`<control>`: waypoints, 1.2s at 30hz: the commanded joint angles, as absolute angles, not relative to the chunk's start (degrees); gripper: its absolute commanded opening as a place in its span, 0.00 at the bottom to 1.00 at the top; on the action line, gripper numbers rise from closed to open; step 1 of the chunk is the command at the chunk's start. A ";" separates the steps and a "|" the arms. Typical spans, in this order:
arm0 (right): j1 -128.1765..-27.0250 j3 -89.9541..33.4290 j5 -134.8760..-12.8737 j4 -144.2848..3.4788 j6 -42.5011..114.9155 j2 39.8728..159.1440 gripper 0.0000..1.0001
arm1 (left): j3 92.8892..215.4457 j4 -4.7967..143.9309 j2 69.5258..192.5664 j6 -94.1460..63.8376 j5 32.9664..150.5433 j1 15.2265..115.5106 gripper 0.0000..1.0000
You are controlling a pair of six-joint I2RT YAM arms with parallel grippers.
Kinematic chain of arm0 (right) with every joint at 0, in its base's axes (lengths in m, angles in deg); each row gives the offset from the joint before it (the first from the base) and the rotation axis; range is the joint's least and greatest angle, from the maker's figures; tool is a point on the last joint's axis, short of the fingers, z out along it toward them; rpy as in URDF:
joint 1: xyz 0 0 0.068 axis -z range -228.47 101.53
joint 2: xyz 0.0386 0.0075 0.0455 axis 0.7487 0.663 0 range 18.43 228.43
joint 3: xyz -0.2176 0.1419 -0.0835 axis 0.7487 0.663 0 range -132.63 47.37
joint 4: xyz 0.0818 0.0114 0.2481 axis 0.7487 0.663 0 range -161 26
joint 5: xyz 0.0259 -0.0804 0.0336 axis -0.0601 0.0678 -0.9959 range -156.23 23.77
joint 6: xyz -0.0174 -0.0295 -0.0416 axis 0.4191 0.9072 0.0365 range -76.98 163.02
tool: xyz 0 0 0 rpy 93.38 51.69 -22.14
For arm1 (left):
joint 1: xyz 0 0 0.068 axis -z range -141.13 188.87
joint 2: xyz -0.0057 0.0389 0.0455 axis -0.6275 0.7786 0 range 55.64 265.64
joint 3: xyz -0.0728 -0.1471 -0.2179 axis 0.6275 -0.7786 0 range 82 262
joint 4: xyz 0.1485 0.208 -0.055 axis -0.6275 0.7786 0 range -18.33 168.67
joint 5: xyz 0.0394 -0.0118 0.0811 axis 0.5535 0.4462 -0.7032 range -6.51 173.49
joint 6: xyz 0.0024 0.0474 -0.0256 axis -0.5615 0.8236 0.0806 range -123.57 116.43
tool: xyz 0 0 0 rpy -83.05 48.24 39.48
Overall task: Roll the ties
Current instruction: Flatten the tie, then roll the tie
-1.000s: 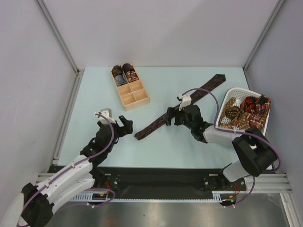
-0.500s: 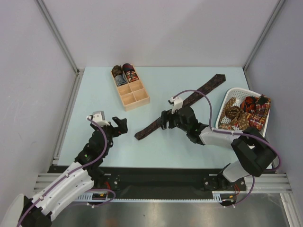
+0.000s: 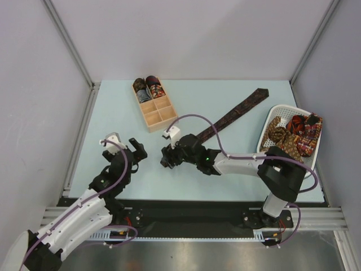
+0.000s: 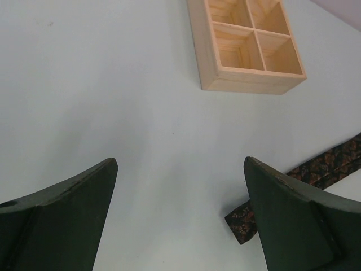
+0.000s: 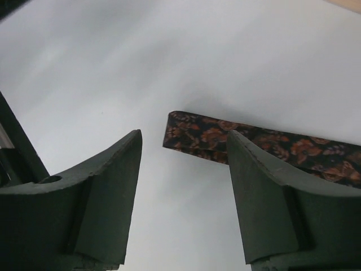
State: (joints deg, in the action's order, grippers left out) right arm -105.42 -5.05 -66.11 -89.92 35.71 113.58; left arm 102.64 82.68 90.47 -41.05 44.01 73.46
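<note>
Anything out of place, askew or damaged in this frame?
Nothing stands out. One tie lies flat and straight on the table, four rolled ties sit in the wooden box, and other ties fill the basket.

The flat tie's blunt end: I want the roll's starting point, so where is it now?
Top view: the tie runs diagonally from beside the basket down-left; its blunt end lies at the right gripper, just right of the left gripper.

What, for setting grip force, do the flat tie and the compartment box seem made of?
Tie: soft woven fabric, matte, dark with an orange floral print; it lies limp and flat. Compartment box: pale wood, probably unvarnished; grain and thin plank walls show, without gloss.
</note>
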 commanded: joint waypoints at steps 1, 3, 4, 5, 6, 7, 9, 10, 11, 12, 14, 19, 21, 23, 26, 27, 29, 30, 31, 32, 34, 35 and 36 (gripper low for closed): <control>-108.15 -10.80 -61.94 -83.67 40.65 116.68 0.65 | 106.61 90.29 90.18 -48.66 41.73 71.84 1.00; -108.85 -14.05 -62.89 -79.64 40.82 117.91 0.65 | 108.27 92.14 89.31 -50.58 45.85 70.34 1.00; -109.38 -14.85 -62.37 -78.48 40.65 118.44 0.64 | 108.89 93.63 88.95 -50.86 47.27 68.85 1.00; -109.64 -17.20 -60.71 -77.08 40.47 119.93 0.63 | 109.50 94.77 88.60 -51.38 48.67 68.14 1.00; -110.25 -18.18 -60.44 -74.02 40.56 120.64 0.63 | 110.64 95.83 88.25 -52.43 49.73 67.44 1.00; -110.52 -19.41 -58.95 -72.59 40.56 121.60 0.62 | 111.00 97.06 87.12 -52.53 51.83 66.39 1.00; -110.96 -22.22 -58.06 -68.19 39.94 124.06 0.61 | 111.79 98.12 85.79 -52.88 53.43 65.68 1.00; -110.96 -22.93 -58.67 -67.32 39.86 124.86 0.62 | 111.97 98.91 84.57 -52.88 54.65 65.07 1.00; -111.14 -23.55 -58.33 -66.09 39.60 125.65 0.62 | 112.14 99.18 83.95 -52.71 55.10 64.80 1.00; -111.49 -24.60 -58.15 -65.73 39.42 127.22 0.62 | 112.67 99.62 83.42 -52.62 55.37 64.54 1.00; -112.19 -25.83 -57.10 -64.33 40.03 128.55 0.63 | 113.11 100.85 82.36 -52.18 55.46 64.45 1.00; -114.13 -29.79 -52.26 -61.68 41.61 132.24 0.63 | 115.22 103.65 80.78 -51.30 54.67 64.45 1.00; -114.39 -30.50 -51.47 -60.63 41.62 133.03 0.62 | 115.75 104.45 79.64 -51.04 54.05 64.45 1.00; -114.74 -31.03 -50.15 -59.93 41.88 134.26 0.61 | 116.01 105.50 78.41 -50.86 53.70 64.44 1.00; -115.53 -31.11 -48.31 -59.40 42.58 135.23 0.58 | 115.92 105.77 77.61 -50.51 54.05 64.45 1.00; -115.80 -31.11 -47.09 -59.22 42.76 135.50 0.56 | 116.01 105.86 77.35 -50.42 54.05 64.45 1.00; -116.58 -31.29 -45.32 -58.52 42.84 136.29 0.54 | 116.01 105.95 77.61 -50.42 53.96 64.45 1.00; -116.76 -31.46 -44.01 -58.08 42.76 136.64 0.50 | 115.92 105.95 77.87 -50.33 53.88 64.45 1.00; -117.03 -31.64 -43.13 -57.64 42.76 136.99 0.49 | 115.92 105.95 78.14 -50.33 53.87 64.45 1.00; -117.20 -31.82 -42.51 -57.73 42.50 137.60 0.47 | 115.75 105.86 78.23 -50.33 53.79 64.45 1.00; -117.20 -32.17 -41.98 -57.55 42.41 138.04 0.39 | 115.49 105.33 78.49 -50.33 54.05 64.45 1.00; -117.20 -32.52 -41.63 -57.55 42.41 138.39 0.33 | 115.14 105.07 78.49 -49.98 54.22 64.45 1.00; -117.20 -32.78 -41.97 -57.29 42.41 138.22 0.30 | 115.05 104.29 78.67 -49.55 54.49 64.45 1.00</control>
